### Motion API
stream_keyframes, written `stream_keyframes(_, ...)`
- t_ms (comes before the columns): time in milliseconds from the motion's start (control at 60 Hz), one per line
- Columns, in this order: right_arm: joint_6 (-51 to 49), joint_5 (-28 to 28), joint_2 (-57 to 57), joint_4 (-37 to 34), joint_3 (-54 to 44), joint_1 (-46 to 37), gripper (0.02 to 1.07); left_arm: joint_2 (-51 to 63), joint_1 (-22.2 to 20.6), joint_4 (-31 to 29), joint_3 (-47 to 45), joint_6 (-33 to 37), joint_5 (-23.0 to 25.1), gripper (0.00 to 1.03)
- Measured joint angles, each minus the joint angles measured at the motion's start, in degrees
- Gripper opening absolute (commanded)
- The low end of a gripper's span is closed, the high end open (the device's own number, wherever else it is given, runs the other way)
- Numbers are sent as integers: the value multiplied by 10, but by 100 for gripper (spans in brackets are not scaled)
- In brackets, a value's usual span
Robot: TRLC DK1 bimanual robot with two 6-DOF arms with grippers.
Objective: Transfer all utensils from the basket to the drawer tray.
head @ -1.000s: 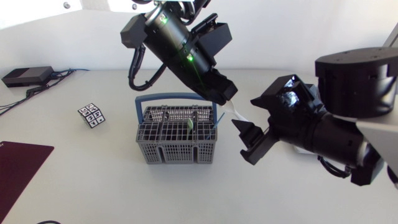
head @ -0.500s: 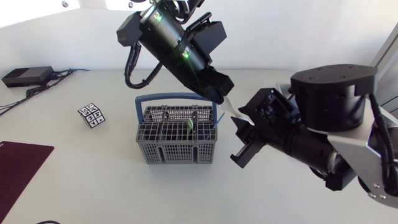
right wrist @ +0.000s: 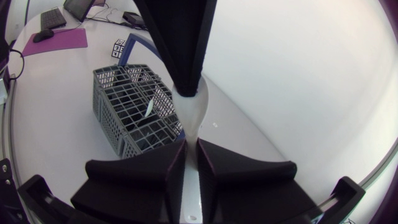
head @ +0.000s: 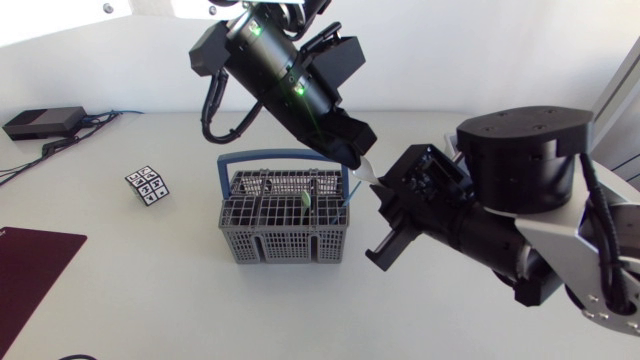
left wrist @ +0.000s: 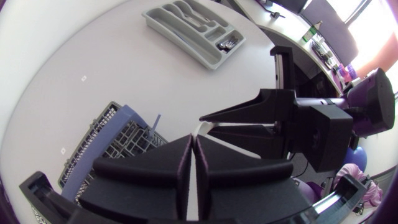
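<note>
While the left gripper holds a thin white utensil pinched tight between its two fingers, in the air just beside the basket, the right gripper stands right at the free end of this utensil. The step in hand therefore seems to be a handover from one arm to the other. The right gripper is already closing on the utensil, because the white piece is seen between its fingers there. The drawer tray lies well apart from the basket, and I judge that the right arm is meant to carry the utensil to it. The next move calls first for a firm hold by the right gripper and only then for a release by the left one, otherwise the utensil can drop. A green piece stands in the basket, so the task is not near its end. Compared with one second ago, the right arm has pushed in further toward the left gripper and the basket, and the basket itself has not moved.
</note>
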Motion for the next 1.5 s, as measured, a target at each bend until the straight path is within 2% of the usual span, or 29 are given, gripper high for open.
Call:
stream_keyframes(150, 0, -5, 0, 0, 0, 0, 8, 0, -2, -2, 0, 0, 4, 6)
stream_keyframes(250, 0, -6, 0, 0, 0, 0, 8, 0, -2, -3, 0, 0, 5, 11)
stream_keyframes(400, 0, -8, 0, 0, 0, 0, 8, 0, -2, -3, 0, -2, 6, 11)
stream_keyframes(583, 0, -8, 0, 0, 0, 0, 8, 0, -2, -4, 0, -3, 10, 22)
stream_keyframes(683, 0, -8, 0, 0, 0, 0, 8, 0, -2, -3, 0, -3, 10, 37)
stream_keyframes(767, 0, -10, 0, -5, 0, -1, 8, 0, -1, -1, 0, -12, 15, 56)
stream_keyframes(833, 0, -23, 0, -15, -2, 0, 8, -2, 3, 24, 0, -17, 19, 69)
stream_keyframes(883, 0, -30, -1, -18, -5, 0, 8, -5, 8, 40, 0, -23, 19, 72)
stream_keyframes(967, 0, -35, -6, -23, -13, -1, 8, -17, 23, 65, -1, -32, 19, 83)
stream_keyframes(1117, 0, -48, -21, -36, -23, -9, 8, -59, 45, 124, -20, -39, 19, 91)
stream_keyframes(1217, -6, -76, -47, -49, -31, -36, 8, -96, 61, 150, -40, -37, 15, 92)
stream_keyframes(1317, -18, -131, -78, -75, -38, -90, 8, -126, 78, 168, -65, -14, -12, 96)
stream_keyframes(1417, -41, -193, -101, -97, -45, -165, 8, -141, 90, 173, -95, 17, -25, 96)
stream_keyframes(1500, -75, -269, -112, -126, -49, -250, 8, -152, 94, 178, -135, 53, -47, 96)
